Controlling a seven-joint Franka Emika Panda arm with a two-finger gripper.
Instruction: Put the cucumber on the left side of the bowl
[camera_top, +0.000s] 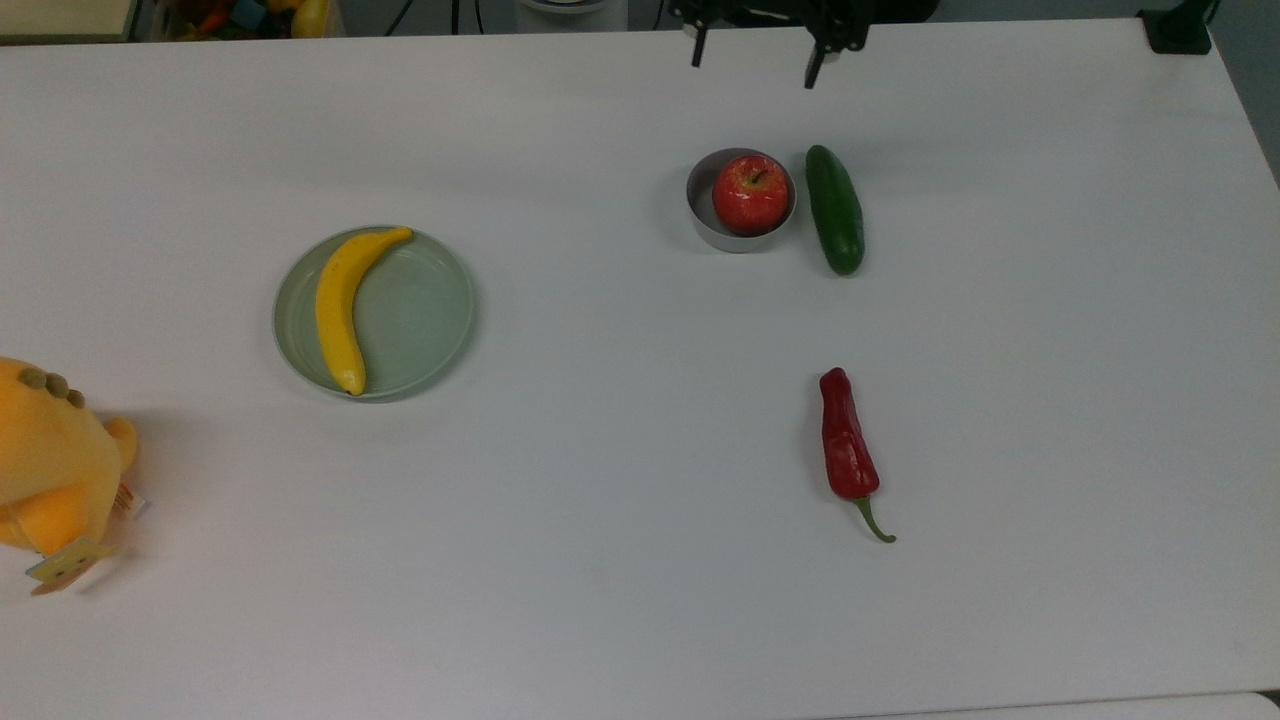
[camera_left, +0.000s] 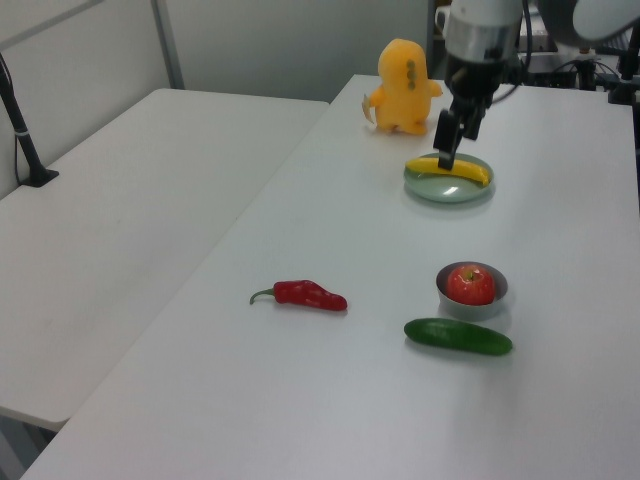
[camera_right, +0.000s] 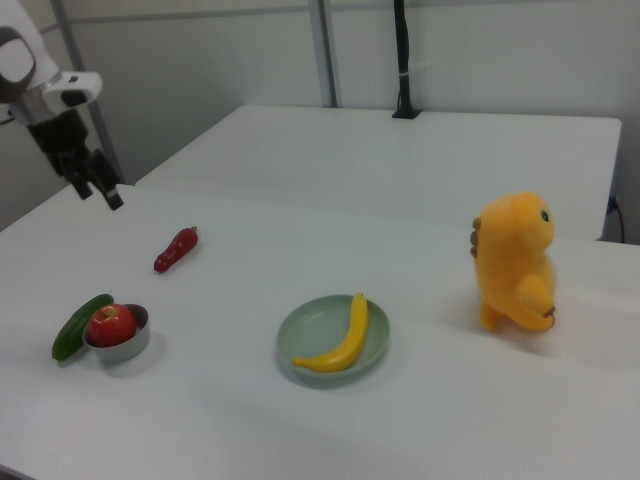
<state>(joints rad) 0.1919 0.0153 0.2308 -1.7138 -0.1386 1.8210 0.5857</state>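
Top view: cucumber (camera_top: 835, 209) lies flat on the bench (camera_top: 600, 600), just beside the bowl (camera_top: 700, 222), on the top view's right of it, near the far edge. A narrow gap shows between them; it runs roughly parallel to the bowl's side. Apple (camera_top: 749, 193) sits in the bowl. Hand (camera_top: 755, 50) is at the far edge, fingers spread wide, nothing between them, well apart from the cucumber. Placement looks done; the step in hand reads as retreat. To do it well: go straight up and away, keep clear of bowl and cucumber, since a round cucumber would roll at a nudge.

Left view: cucumber (camera_left: 458, 336) lies on the near side of the bowl (camera_left: 472, 300), close against it; contact can't be told. Hand (camera_left: 452, 135) hangs high, appearing over the plate (camera_left: 449, 187) with the banana (camera_left: 450, 168), empty. Pepper (camera_left: 308, 295) well apart toward the left view's left.

Right view: cucumber (camera_right: 80, 326) at the right view's left of the bowl (camera_right: 120, 342), tucked against it. Hand (camera_right: 92, 180) raised above the bench's left end, released, touching nothing. Plush toy (camera_right: 515, 262) far off at the other end.
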